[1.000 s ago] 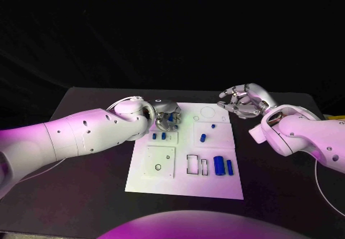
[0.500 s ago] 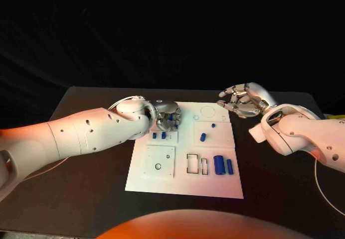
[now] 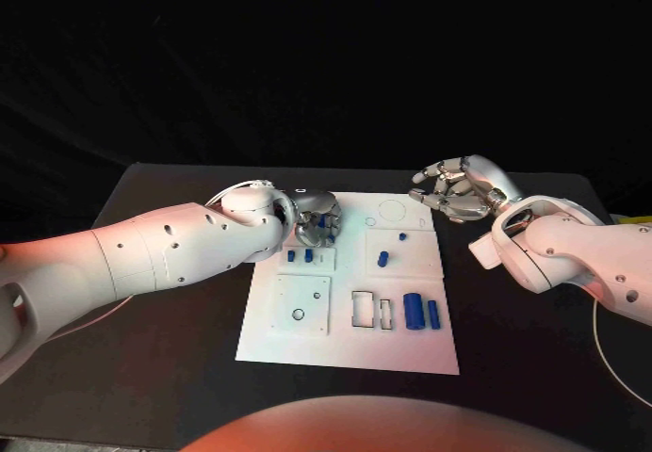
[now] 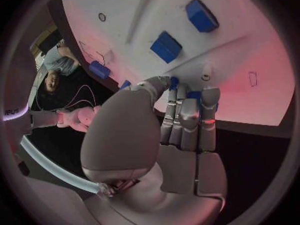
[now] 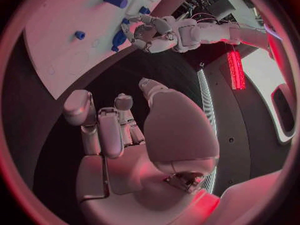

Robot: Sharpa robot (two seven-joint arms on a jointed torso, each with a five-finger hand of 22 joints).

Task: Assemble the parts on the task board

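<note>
The white task board [image 3: 353, 330] lies flat mid-table, cut with square, round and slot recesses. Small blue parts [image 3: 307, 255] lie near its far left; two larger blue cylinders [image 3: 421, 314] lie side by side at its right.

light: dim room, black backdrop, warm orange-pink wash on the arms | brightest: white task board [image 3: 350, 282], evenly lit, no hard glare | shadows: soft, worktop [image 3: 163, 339] dark toward its edges | wrist views: strong fisheye bend, dark rim, near left hand [image 4: 162, 150] and right hand [image 5: 137, 145] slightly soft | red glowing strip in right wrist view
</note>
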